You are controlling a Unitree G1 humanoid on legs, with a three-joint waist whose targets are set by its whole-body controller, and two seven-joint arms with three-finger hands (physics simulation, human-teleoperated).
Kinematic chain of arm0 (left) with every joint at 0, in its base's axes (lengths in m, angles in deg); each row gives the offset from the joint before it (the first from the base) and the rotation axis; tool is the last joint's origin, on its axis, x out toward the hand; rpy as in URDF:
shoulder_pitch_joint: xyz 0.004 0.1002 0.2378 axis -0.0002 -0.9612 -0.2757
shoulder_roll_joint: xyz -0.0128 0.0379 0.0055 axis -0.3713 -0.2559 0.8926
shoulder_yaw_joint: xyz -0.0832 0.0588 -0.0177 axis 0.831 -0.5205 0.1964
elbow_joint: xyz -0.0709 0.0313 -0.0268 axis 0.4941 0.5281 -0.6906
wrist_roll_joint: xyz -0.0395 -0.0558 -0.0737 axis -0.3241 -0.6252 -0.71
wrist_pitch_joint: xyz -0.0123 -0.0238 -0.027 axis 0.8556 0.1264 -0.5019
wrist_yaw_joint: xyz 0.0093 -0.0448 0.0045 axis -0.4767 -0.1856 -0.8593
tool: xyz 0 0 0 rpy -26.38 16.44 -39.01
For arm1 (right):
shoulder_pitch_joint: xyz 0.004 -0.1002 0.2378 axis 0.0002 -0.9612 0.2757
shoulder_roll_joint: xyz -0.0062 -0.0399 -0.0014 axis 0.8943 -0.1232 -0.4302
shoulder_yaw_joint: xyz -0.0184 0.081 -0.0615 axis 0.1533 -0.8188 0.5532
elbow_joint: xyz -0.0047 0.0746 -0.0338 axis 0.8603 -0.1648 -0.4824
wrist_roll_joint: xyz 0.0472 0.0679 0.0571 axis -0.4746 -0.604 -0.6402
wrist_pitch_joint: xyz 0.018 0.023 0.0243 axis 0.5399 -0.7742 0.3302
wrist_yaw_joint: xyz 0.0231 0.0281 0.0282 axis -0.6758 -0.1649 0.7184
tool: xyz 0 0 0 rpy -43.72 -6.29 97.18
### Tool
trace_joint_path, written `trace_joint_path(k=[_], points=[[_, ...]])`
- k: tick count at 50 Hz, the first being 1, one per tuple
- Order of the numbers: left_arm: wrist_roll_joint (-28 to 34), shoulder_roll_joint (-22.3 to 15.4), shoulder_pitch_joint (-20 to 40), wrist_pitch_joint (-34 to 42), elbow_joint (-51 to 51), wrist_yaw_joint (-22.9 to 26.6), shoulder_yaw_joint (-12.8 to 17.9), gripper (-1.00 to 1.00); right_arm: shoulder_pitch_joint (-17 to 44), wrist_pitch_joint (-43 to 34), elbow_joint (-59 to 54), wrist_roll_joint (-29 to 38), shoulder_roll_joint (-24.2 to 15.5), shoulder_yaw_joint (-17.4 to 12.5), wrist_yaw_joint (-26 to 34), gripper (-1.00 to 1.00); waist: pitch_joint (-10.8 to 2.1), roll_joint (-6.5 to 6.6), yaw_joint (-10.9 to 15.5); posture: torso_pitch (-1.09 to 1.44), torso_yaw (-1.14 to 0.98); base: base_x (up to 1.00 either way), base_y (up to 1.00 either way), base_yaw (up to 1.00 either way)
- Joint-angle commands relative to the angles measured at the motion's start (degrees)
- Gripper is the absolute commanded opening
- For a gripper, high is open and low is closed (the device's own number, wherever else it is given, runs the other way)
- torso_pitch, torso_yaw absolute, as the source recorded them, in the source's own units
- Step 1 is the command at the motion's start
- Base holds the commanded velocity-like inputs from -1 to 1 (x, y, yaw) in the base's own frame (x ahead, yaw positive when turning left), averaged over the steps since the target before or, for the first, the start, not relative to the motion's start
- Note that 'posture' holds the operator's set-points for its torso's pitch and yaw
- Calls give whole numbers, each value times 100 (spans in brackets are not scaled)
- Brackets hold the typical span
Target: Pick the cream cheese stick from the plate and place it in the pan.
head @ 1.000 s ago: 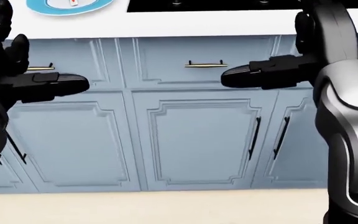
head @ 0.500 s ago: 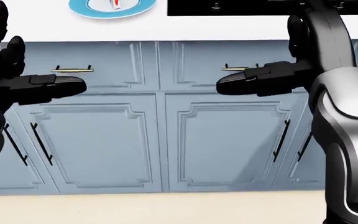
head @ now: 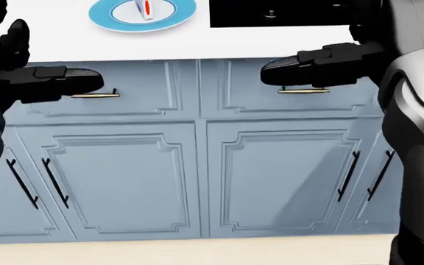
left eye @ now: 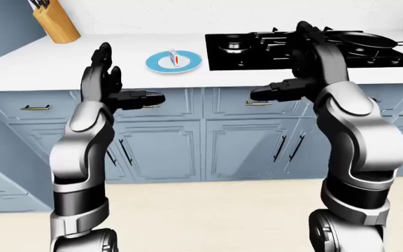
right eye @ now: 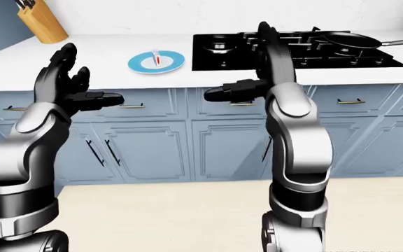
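Observation:
A blue plate [left eye: 161, 64] lies on the white counter [left eye: 61, 65], left of the black stove [left eye: 257, 50]. The cream cheese stick [left eye: 174, 58], white with a red stripe, stands on the plate; it also shows at the top of the head view [head: 144, 8]. The black pan [left eye: 370, 39] sits on the stove's right burners, handle to the right. My left hand [left eye: 121, 79] is open, fingers up, held before the cabinets, left of and below the plate. My right hand [left eye: 282, 63] is open and empty, held in front of the stove's edge. Both stand apart from the counter.
A wooden knife block [left eye: 56, 22] stands at the counter's far left. Blue cabinet doors and drawers [head: 197, 176] with handles run under the counter. A beige floor [left eye: 208, 210] lies between me and the cabinets. A blue wall [left eye: 2, 21] closes the left side.
The whole head view has shifted right and down, so the camera has moved; the plate now shows more fully at the top. Both hands keep the same open pose.

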Motion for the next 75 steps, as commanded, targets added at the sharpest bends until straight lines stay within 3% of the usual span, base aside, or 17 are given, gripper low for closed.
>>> trace_joint_path(k=[1, 4, 5, 7, 14, 17, 33, 41, 44, 45, 47, 57, 60, 67, 71, 72, 75], points=[[-148, -88, 296, -38, -384, -84, 111, 100, 228, -31, 325, -77, -56, -65, -88, 100, -125, 10, -8, 0, 0, 23, 8, 0], [-154, -133, 114, 75, -664, -81, 40, 100, 207, -127, 511, -171, -62, -59, -133, 100, -209, -438, 23, 0, 0, 23, 8, 0], [-184, -136, 108, 141, -768, -82, 65, 100, 284, -263, 631, -220, -94, -104, -144, 100, -174, -225, -34, 0, 0, 23, 9, 0], [-198, -156, 135, 266, -905, -110, 67, 100, 298, -479, 884, -304, -116, -138, -192, 100, -153, -324, -35, 0, 0, 23, 8, 0], [-325, -199, 123, 696, -1425, -165, 144, 100, 415, -766, 1224, -550, -153, -211, -353, 100, -56, 83, -112, 0, 0, 23, 7, 0], [-311, -189, 72, 721, -1515, -178, 118, 100, 400, -777, 1315, -650, -155, -244, -427, 100, -215, 616, -155, 0, 0, 23, 6, 0], [-371, -114, -20, 927, -1947, -204, 112, 100, 77, -981, 1927, -1034, -107, -251, -747, 100, -119, -327, 4, 0, 0, 23, 6, 0], [-336, -49, -67, 891, -1926, -180, 66, 100, 16, -883, 1861, -1073, -112, -232, -776, 100, -74, 70, -102, 0, 0, 23, 6, 0], [-341, -53, -41, 927, -1940, -184, 77, 100, 5, -842, 1827, -1079, -120, -233, -771, 100, -224, 564, -151, 0, 0, 23, 5, 0], [-337, -50, -35, 922, -1929, -183, 72, 100, 8, -830, 1810, -1078, -127, -228, -769, 100, -161, 318, -93, 0, 0, 23, 5, 0], [-343, -56, -17, 949, -1938, -185, 78, 100, 16, -801, 1771, -1077, -128, -208, -765, 100, -130, 411, -90, 0, 0, 23, 6, 0], [-316, -37, -22, 911, -1900, -170, 53, 100, 7, -814, 1798, -1059, -102, -148, -763, 100, -184, -334, 37, 0, 0, 23, 6, 0], [-318, -30, -23, 918, -1917, -167, 51, 100, -3, -816, 1813, -1037, -97, -131, -745, 100, -127, -326, -2, 0, 0, 23, 6, 0], [-318, -15, -39, 931, -1961, -154, 47, 100, -11, -833, 1842, -977, -36, -76, -728, 100, -73, -5, -90, 0, 0, 23, 6, 0], [-317, -14, -39, 927, -1961, -147, 49, 100, -4, -840, 1843, -947, -26, -70, -713, 100, -231, 639, -137, 0, 0, 22, 2, 0], [-320, -16, -32, 949, -1977, -152, 53, 100, -15, -825, 1830, -932, -27, -69, -706, 100, -140, 348, -98, 0, 0, 19, 0, 0], [-318, -18, -32, 952, -1975, -157, 61, 100, -21, -822, 1828, -893, -21, -48, -692, 100, -216, 393, -68, 0, 0, 15, 1, 0]])
